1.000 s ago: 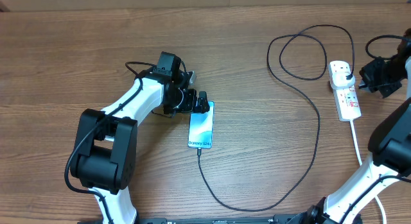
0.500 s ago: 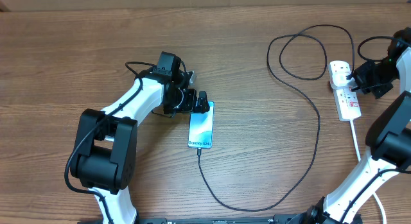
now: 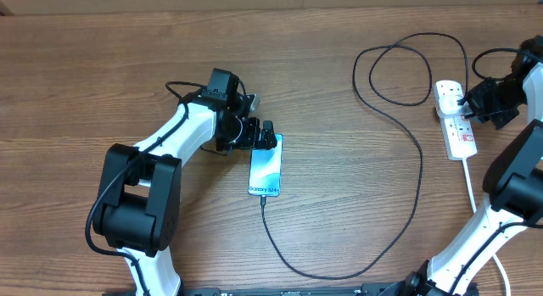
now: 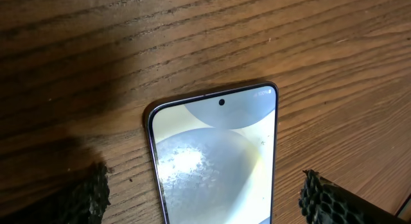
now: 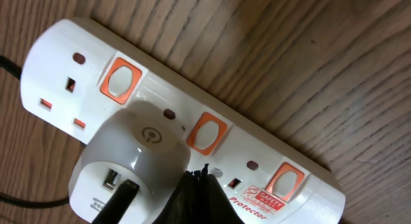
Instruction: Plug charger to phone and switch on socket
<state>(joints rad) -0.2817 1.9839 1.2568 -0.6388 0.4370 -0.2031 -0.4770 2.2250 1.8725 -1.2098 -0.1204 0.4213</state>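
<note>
The phone (image 3: 265, 165) lies flat mid-table, its blue-teal screen up; its far end shows in the left wrist view (image 4: 215, 160). The thin black charger cable (image 3: 419, 186) runs from the phone's near end in a wide loop to a white adapter (image 5: 131, 160) plugged into the white power strip (image 3: 456, 118) at the right. My left gripper (image 3: 268, 136) is open, a finger on each side of the phone's far end. My right gripper (image 5: 202, 185) is shut, its tip on the strip (image 5: 308, 176) beside the adapter, near the orange switches.
The strip's thick white cord (image 3: 471, 190) runs toward the front right. The cable loops (image 3: 399, 71) lie on the wood at the back right. Left arm body (image 3: 136, 194) spans the front left.
My right gripper has moved left and down onto the power strip beside the adapter. The left arm and phone have not moved.
</note>
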